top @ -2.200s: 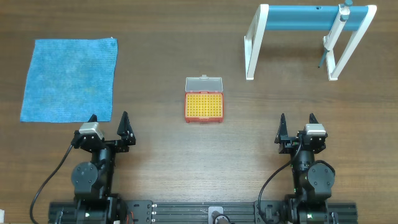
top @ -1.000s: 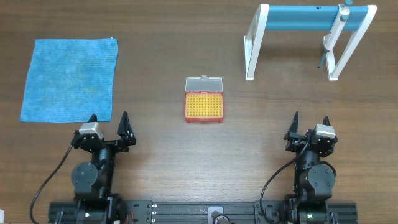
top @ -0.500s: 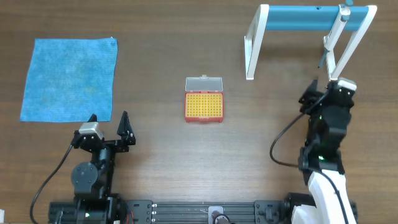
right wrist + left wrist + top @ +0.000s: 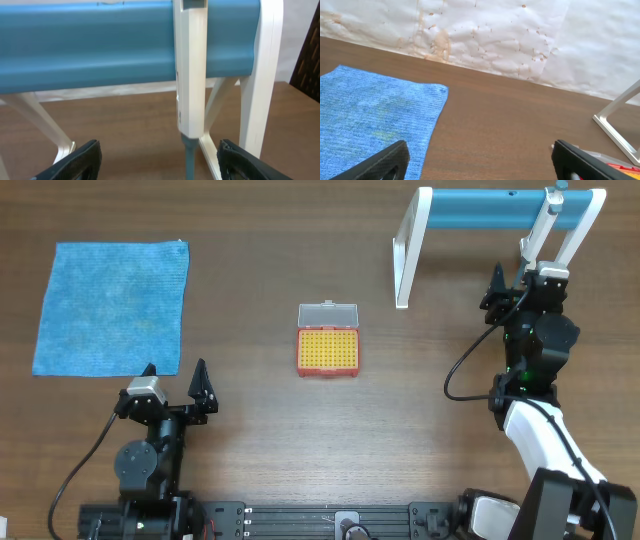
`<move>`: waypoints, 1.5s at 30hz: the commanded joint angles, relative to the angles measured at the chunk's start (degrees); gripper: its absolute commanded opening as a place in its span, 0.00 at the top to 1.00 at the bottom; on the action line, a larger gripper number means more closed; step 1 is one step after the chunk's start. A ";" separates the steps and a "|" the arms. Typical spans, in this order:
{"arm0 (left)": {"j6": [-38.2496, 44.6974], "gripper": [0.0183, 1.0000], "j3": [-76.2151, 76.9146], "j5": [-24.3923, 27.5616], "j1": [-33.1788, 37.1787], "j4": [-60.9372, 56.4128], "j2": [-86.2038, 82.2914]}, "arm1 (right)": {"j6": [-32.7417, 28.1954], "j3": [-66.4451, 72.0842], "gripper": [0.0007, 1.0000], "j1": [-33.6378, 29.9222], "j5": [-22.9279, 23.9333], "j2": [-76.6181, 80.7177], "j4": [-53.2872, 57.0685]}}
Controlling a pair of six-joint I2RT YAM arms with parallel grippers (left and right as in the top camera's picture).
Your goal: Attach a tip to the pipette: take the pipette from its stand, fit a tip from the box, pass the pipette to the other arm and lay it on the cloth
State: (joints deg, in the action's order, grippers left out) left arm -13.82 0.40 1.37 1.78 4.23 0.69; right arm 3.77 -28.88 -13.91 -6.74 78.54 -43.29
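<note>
Right gripper [image 4: 513, 277] forward, apparently near pipette [image 4: 190, 75]

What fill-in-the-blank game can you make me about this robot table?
1. The pipette hangs on the stand's ____ bar.
2. The tips in the tip box are ____.
3. The cloth lies nearest the ____ arm.
4. The right gripper faces the pipette with its fingers ____.
Missing words: blue, yellow, left, open.
</note>
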 commanded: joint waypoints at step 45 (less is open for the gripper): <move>-0.11 0.08 -0.09 0.44 0.09 0.33 -0.26 | -3.56 -13.16 0.92 -2.75 -7.32 13.62 -3.02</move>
State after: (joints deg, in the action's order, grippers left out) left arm -13.80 0.40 1.37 1.78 4.21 0.67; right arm 0.12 -41.76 -16.86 -13.06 94.50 -46.19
